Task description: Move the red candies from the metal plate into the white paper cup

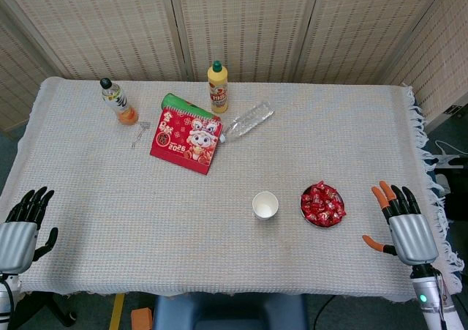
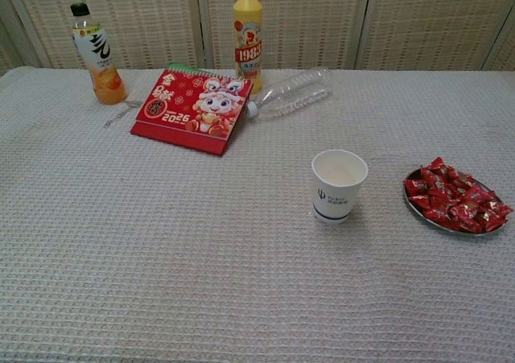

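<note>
Red candies [image 1: 322, 203] piled on the metal plate [image 1: 305, 211], lower right of center in head view; in chest view the pile [image 2: 455, 195] sits at right edge, plate rim [image 2: 418, 208] showing under it. White paper cup [image 1: 265, 205] upright, just left of the plate, not touching; looks empty inside in chest view [image 2: 339, 184], blue print on its side.

Right hand [image 1: 404, 224] at lower right of head view, hovering near table edge to the right of the plate, apart from it. Fingers spread and pointing up-frame, orange tips, holding nothing. Left hand [image 1: 23, 225] at lower left corner of head view, at the tablecloth edge, dark fingers apart, nothing in it, well away from cup and plate. Neither hand shows in chest view.

Further back, upper center: red 2026 calendar [image 1: 186, 137] w/ cartoon print, green spine along its top. Clear empty plastic bottle [image 1: 247, 121] lying on its side just right of the calendar. Yellow bottle [image 1: 217, 87] w/ green cap standing behind them. Orange drink bottle [image 1: 118, 102] w/ black cap, upper left, standing. Small paper clips [image 1: 139, 132] beside it, hard to make out. All on a white woven tablecloth [image 1: 146, 213]; fringe on its right edge.
</note>
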Action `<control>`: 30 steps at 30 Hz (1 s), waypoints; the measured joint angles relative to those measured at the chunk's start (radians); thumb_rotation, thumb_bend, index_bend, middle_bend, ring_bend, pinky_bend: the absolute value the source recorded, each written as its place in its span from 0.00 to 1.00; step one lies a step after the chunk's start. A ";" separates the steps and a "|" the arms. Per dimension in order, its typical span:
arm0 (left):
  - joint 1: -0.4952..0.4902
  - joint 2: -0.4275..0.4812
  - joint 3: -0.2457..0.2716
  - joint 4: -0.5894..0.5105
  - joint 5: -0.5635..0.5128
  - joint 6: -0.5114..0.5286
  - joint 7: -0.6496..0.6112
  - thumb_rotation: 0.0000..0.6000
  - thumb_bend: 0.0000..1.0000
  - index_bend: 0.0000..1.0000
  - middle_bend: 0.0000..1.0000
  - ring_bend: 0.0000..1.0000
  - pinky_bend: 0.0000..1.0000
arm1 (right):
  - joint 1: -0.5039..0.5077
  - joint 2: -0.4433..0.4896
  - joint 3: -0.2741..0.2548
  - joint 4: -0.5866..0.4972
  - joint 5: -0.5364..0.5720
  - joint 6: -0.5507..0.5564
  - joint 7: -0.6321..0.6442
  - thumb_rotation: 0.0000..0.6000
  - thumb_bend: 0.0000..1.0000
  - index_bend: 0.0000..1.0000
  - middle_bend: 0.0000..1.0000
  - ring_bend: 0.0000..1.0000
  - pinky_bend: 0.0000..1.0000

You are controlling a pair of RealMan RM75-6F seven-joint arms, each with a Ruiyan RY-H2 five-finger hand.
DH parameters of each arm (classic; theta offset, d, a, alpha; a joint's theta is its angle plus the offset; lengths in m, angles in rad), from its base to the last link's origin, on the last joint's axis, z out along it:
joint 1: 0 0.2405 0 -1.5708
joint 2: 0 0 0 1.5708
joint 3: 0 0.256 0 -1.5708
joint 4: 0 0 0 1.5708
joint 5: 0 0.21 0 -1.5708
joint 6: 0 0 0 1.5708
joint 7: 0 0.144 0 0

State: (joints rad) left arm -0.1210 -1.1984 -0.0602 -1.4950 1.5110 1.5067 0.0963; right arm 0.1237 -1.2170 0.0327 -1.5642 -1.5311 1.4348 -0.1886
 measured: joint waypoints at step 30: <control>-0.029 0.017 -0.008 -0.022 -0.055 -0.077 -0.006 1.00 0.44 0.00 0.00 0.00 0.19 | 0.322 0.024 0.020 -0.038 0.248 -0.573 -0.294 0.74 0.08 0.00 0.00 0.26 0.51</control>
State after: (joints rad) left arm -0.1500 -1.1818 -0.0679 -1.5169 1.4563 1.4295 0.0905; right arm 0.4454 -1.1932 0.0525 -1.6020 -1.2827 0.8616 -0.4825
